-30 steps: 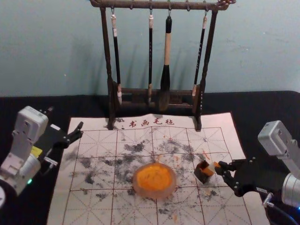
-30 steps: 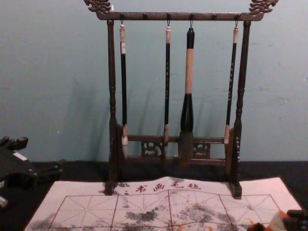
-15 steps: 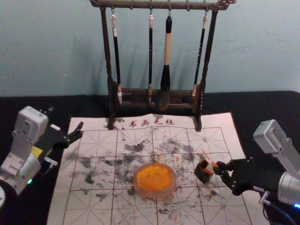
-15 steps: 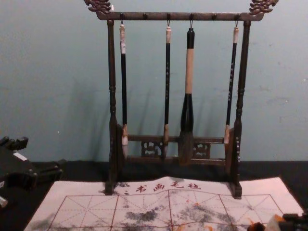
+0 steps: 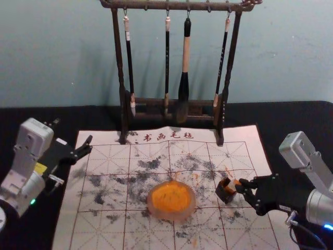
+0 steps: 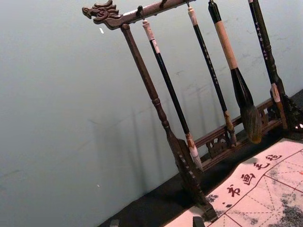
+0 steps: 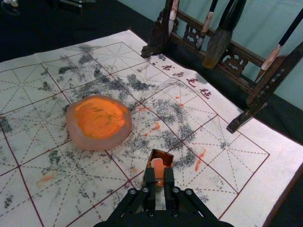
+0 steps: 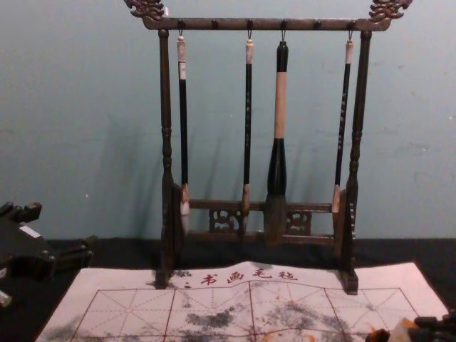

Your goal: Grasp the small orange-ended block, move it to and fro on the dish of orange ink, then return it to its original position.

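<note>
Pinching block (image 7: 158, 164) with our right claw (image 5: 241, 186), at mouth of dark box (image 5: 225, 194); we note left claw (image 5: 72, 132) spread, parked left of mat (image 5: 109, 229).

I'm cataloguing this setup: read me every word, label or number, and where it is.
"书画毛毡", printed on the mat.
Characters on the second brush from left and rightmost brush: too small.
Labels on the leftmost brush, left gripper and right gripper: too small.

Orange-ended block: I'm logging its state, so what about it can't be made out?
Block, sides against the right gripper: right wrist view, covered by it.
Contact with the small box's floor: head view, hidden by the small box wall.
Underside: chest view, cut off by bottom edge.
</note>
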Action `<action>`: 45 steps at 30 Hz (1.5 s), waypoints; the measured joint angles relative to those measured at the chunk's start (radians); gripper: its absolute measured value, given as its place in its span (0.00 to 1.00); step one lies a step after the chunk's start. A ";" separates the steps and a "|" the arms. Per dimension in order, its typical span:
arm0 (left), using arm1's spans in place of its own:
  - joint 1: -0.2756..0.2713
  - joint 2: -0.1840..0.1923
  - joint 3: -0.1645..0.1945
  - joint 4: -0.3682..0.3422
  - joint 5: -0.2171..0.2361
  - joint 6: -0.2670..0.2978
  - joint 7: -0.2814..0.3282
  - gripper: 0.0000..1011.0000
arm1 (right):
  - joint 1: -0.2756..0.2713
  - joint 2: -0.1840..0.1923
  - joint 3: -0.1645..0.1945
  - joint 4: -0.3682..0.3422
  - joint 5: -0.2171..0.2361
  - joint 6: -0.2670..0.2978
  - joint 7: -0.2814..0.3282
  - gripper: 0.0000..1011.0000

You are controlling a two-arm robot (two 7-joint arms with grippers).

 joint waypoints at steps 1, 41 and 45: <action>0.000 0.000 0.000 0.000 0.000 0.000 0.000 0.99 | 0.002 0.000 -0.001 0.002 0.001 0.000 0.001 0.08; 0.000 0.000 0.000 0.000 0.000 0.000 0.000 0.99 | 0.007 0.001 -0.011 0.010 0.002 0.006 -0.004 0.08; 0.000 0.000 0.000 0.000 0.000 0.000 0.000 0.99 | 0.008 0.001 -0.011 0.010 0.001 0.006 -0.004 0.08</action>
